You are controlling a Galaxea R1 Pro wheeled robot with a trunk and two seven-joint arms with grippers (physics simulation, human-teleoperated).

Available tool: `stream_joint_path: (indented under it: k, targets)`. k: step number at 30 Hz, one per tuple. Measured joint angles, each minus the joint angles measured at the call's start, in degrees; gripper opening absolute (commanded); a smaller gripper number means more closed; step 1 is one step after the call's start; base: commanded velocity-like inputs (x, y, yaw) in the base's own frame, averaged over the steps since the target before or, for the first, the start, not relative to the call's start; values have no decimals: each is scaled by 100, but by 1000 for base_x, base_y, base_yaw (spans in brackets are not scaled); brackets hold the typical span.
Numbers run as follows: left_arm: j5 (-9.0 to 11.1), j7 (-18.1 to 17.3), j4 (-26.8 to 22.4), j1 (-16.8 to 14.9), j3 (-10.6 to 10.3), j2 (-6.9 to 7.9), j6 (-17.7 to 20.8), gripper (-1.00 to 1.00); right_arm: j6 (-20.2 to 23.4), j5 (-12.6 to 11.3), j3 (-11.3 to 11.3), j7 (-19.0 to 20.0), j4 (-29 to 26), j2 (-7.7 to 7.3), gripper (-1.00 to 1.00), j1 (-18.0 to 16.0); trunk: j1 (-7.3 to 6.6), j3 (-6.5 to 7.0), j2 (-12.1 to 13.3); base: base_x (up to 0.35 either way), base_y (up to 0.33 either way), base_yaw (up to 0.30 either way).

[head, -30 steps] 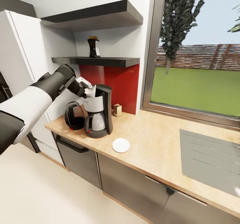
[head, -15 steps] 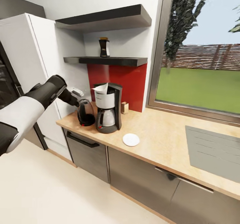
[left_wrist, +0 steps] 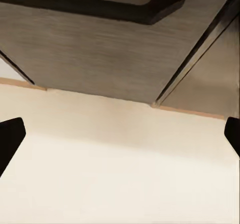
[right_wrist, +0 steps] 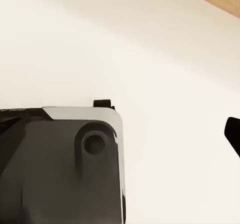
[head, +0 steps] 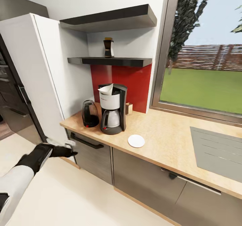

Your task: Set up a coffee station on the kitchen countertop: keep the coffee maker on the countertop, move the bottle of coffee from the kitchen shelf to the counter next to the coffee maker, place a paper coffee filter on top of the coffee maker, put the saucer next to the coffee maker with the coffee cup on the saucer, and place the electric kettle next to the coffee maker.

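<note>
Coffee-station work centres on the coffee maker [head: 113, 110], so everything is placed from it. Nearest the camera and well below it, the left gripper [head: 69, 149] hangs low in front of the grey cabinet fronts [head: 90, 155]; in the left wrist view its fingertips [left_wrist: 10, 139] stand wide apart with nothing between them. The right gripper's state I cannot tell.

On the kitchen countertop [head: 168, 132], the saucer [head: 136, 140] lies just beside the coffee maker toward the window, with no cup on it. The electric kettle [head: 90, 114] stands just beside it on the other side. The paper coffee filter [head: 107, 89] rests tilted on top of it. Above it, the bottle of coffee [head: 108, 47] stands on the kitchen shelf [head: 111, 61].

The risk I judge: the filter sits loosely, so an arm reaching up for the bottle could brush it off.

Half a second ago the left arm was raised beside the kettle; it has since dropped away.
</note>
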Motion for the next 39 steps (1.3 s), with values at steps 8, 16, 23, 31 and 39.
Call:
stream_joint_path:
  k: [8,16,23,31,39]
  targets:
    - [-10,145,66,1596,1098,-21,-1501,100,-8,-7,-6,0,39,-5,100,0,0,1,-1,0,0,0]
    - [12,1225,343,2666,1189,-280,-2248,100,-19,-9,-8,0,60,-7,100,0,0,1,-2,0,0,0]
    - [-44,2039,945,2744,1154,-739,-2304,100,-133,-28,-13,42,58,2,100,0,0,1,-2,0,0,0]
    - [-66,2066,1003,2878,1147,-850,-2548,100,-140,-25,-12,42,61,1,100,1,0,1,-2,-49,281,-203]
    - [-65,2058,1003,2889,1147,-850,-2567,100,-141,-26,-12,42,62,3,100,1,-2,1,-3,117,309,-266]
